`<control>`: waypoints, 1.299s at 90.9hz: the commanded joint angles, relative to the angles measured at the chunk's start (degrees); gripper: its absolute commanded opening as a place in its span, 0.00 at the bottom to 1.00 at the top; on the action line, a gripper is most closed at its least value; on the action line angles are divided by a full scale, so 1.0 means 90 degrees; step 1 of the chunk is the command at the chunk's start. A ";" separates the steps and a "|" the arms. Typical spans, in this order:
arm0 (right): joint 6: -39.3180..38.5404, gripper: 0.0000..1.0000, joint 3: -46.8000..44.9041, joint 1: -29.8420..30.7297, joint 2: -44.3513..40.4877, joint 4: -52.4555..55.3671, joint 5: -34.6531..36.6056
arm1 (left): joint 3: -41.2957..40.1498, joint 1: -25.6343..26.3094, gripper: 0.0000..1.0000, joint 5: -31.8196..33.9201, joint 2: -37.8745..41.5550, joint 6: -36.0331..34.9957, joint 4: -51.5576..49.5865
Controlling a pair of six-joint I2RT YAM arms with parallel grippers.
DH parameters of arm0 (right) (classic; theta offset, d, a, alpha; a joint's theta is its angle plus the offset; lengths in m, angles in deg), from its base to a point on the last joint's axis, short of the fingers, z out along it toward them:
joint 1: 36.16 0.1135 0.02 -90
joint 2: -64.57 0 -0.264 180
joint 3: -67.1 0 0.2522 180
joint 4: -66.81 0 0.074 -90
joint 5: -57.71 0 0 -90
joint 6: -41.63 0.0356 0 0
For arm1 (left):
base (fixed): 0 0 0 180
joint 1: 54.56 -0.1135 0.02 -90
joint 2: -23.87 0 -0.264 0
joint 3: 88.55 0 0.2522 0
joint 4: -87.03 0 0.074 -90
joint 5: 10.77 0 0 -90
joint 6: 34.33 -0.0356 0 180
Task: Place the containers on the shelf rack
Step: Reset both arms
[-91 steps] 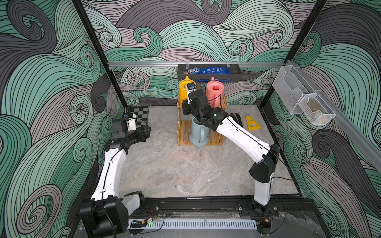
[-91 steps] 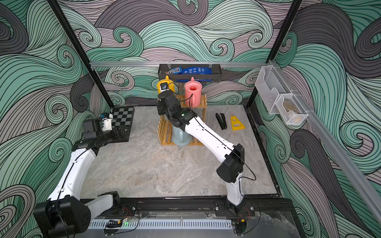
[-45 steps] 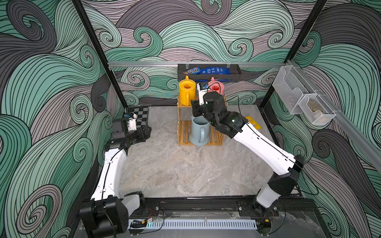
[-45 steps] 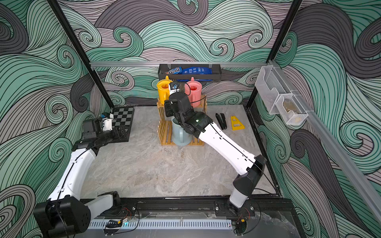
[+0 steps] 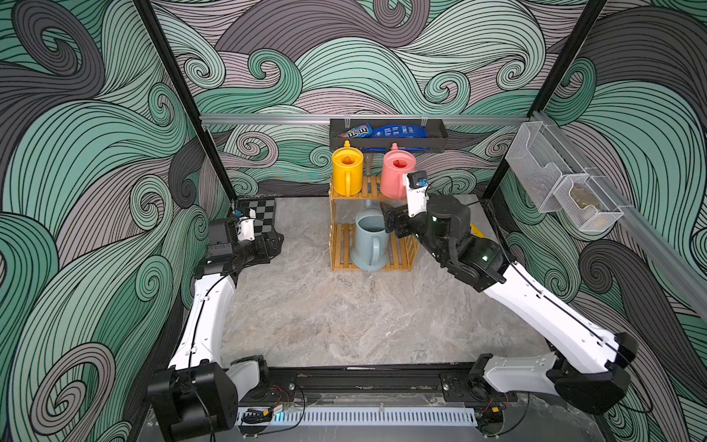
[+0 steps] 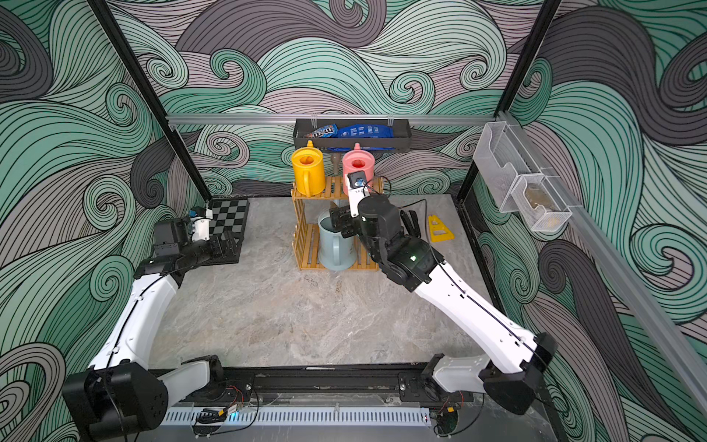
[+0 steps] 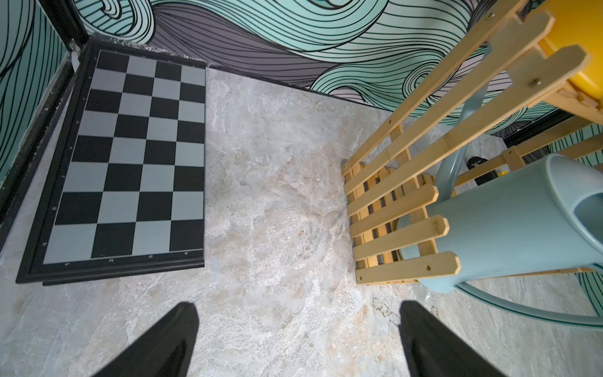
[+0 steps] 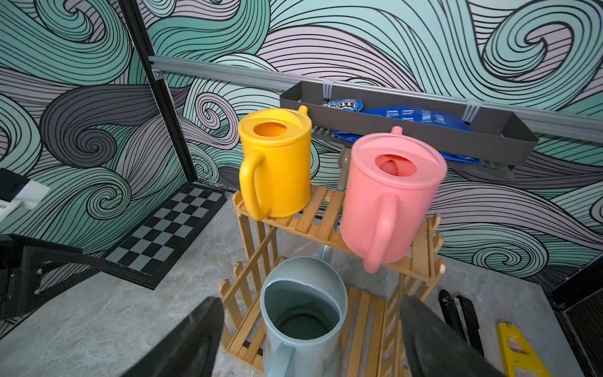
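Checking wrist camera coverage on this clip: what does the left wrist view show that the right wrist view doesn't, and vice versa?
Left wrist only: the chessboard's edge numbers and the blue can's base resting on the rack's lower tier. Right wrist only: the pink can on the top tier, the black wall tray with snack bags, and the yellow can's lid. Both: the rack, blue can, yellow can (just its underside from the left wrist) and chessboard.

Likely lab robot cell: swirl-print wall panels [image 5: 382,57], black frame posts [image 5: 183,95], marble-look tabletop [image 5: 344,317], base rail [image 5: 363,382].
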 commanded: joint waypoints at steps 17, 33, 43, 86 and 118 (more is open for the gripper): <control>-0.0544 0.99 -0.1328 -0.1361 -0.1451 -0.0537 -0.0868 | -0.0249 0.0403 0.99 -0.0173 -0.0206 -0.0682 0.0916; -0.0521 0.99 -0.2046 -0.2525 -0.1937 -0.0652 -0.1674 | -0.0719 0.0554 0.99 -0.0164 -0.0297 -0.0890 0.1675; -0.0390 0.99 -0.2647 -0.3110 -0.2245 -0.0965 -0.1997 | -0.0965 0.0655 0.99 -0.0147 -0.0386 -0.1087 0.2019; -0.0447 0.97 -0.6625 -0.3723 -0.3534 -0.4735 -0.1297 | -0.2440 0.0874 0.99 -0.0219 -0.0960 -0.1327 0.4230; -0.0941 0.99 -0.8453 -0.3729 -0.3450 -0.7074 -0.1378 | -0.3147 0.0931 0.99 -0.0161 -0.1702 -0.1239 0.6306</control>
